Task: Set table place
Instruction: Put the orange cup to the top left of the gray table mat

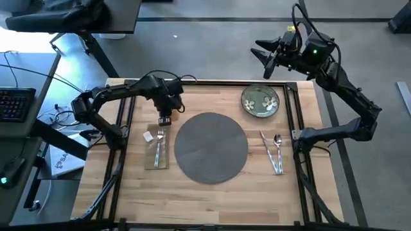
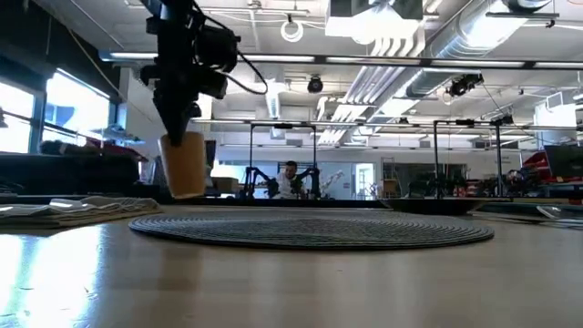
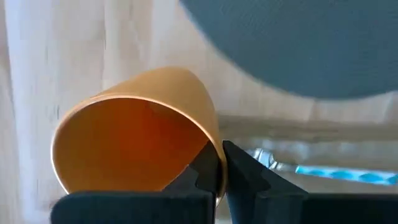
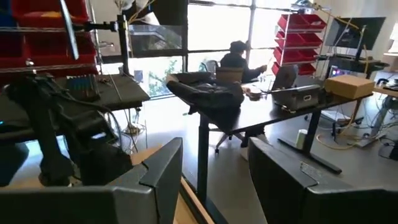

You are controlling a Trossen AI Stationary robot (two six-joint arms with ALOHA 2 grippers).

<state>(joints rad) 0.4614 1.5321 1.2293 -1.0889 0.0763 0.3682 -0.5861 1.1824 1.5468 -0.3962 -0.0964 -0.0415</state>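
Observation:
The small orange cup (image 2: 185, 164) hangs under my left gripper (image 1: 165, 119), which is shut on it, left of the round dark-grey placemat (image 1: 210, 146) and just beyond the beige napkin (image 1: 156, 151). A silver fork (image 1: 159, 142) lies on the napkin. The green flowered plate (image 1: 261, 101) rests flat on the table (image 1: 192, 192) at the far right. Knife and spoon (image 1: 274, 153) lie right of the placemat. My right gripper (image 1: 266, 54) is open and raised beyond the table's far edge. My left gripper pinches the cup's wall at the rim (image 3: 216, 152), one finger (image 3: 198, 177) inside the cup and one finger (image 3: 249, 177) outside. The fingers come from above, pointing down. The cup hangs below them, mouth up and slightly tilted, seemingly just clear of the table.
A black metal frame (image 1: 292, 115) edges the table. Bare wood lies near the front edge and between placemat and plate. A grey desk with a keyboard (image 1: 16, 102) stands left of the table. A person sits at a desk in the room beyond.

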